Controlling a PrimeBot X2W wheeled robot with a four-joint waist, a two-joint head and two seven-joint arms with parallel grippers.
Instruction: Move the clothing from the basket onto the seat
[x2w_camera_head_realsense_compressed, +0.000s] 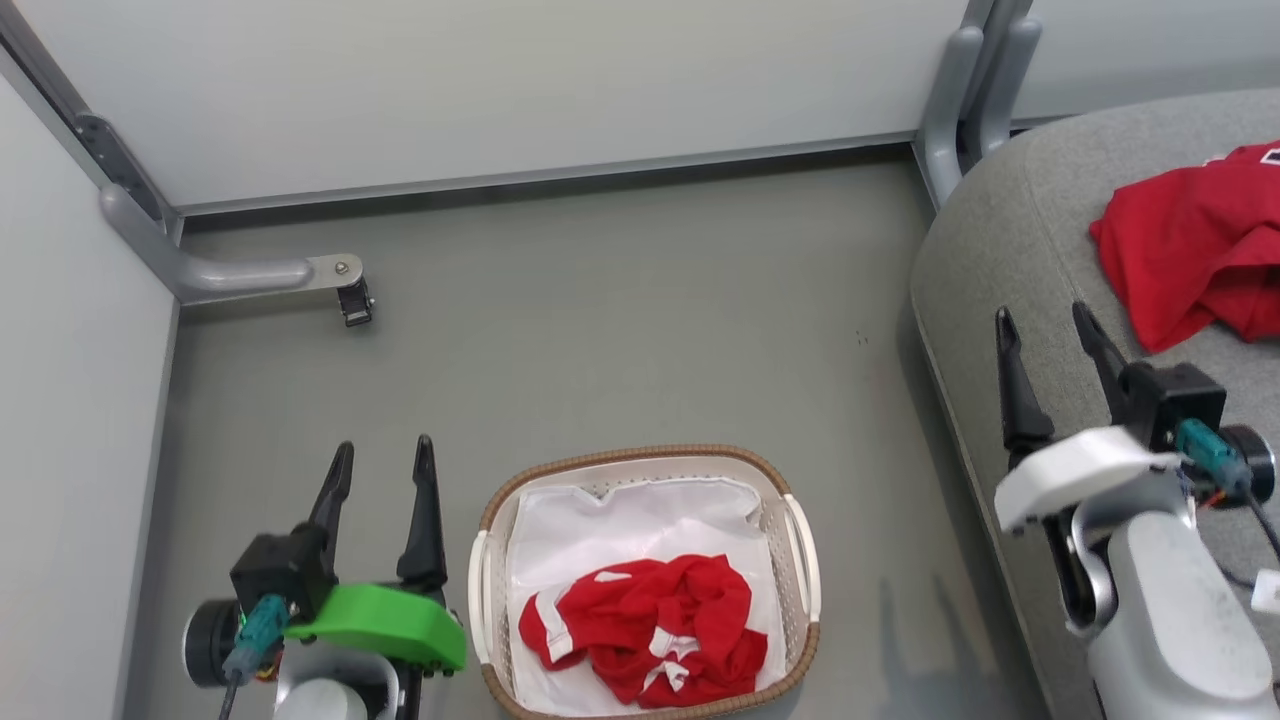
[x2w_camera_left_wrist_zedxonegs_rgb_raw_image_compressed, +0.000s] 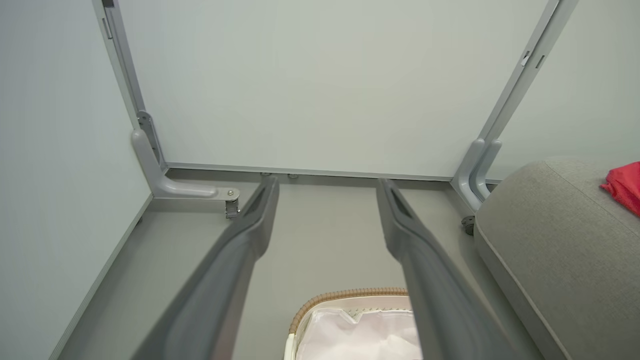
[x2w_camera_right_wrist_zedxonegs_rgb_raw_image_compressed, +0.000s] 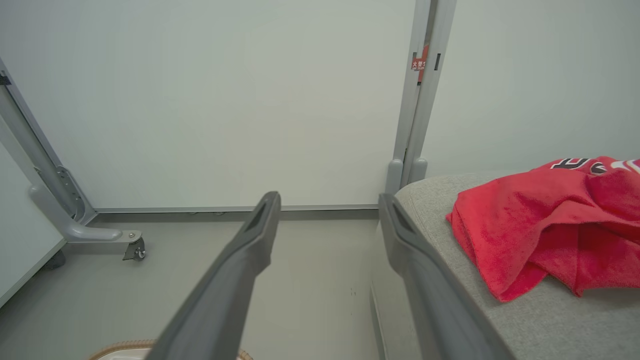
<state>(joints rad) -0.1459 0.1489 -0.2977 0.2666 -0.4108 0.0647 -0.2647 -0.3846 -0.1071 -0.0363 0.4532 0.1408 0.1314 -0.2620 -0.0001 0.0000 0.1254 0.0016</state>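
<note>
Left gripper (x2w_camera_head_realsense_compressed: 384, 445), nearest the camera at the lower left of the head view, is hanging above the floor (x2w_camera_head_realsense_compressed: 620, 320) with its two dark fingers standing spread and holding nothing. It is sitting just beside the basket (x2w_camera_head_realsense_compressed: 640, 455), clear of the left handle. Behind it, at far left, a grey partition foot (x2w_camera_head_realsense_compressed: 250, 272) is resting on the floor below the pale wall panels (x2w_camera_head_realsense_compressed: 500, 80). Centre: the basket is standing on the floor. Its white liner cloth (x2w_camera_head_realsense_compressed: 620, 520) is showing bare at the far end, while the striped red shirt (x2w_camera_head_realsense_compressed: 650, 630) is lying crumpled in the near half, white trim facing up. In the left wrist view the woven rim is showing low between the spread fingers. Right: the seat (x2w_camera_head_realsense_compressed: 1000, 250) is standing apart from the basket, and the second red shirt (x2w_camera_head_realsense_compressed: 1190, 250) is lying bunched on its top surface, back from the rounded corner. The right wrist view is showing dark and white lettering at that shirt's far edge. Right gripper (x2w_camera_head_realsense_compressed: 1041, 312) is hovering over the seat near its edge, fingers spread wide and empty, just short of the second red shirt.
</note>
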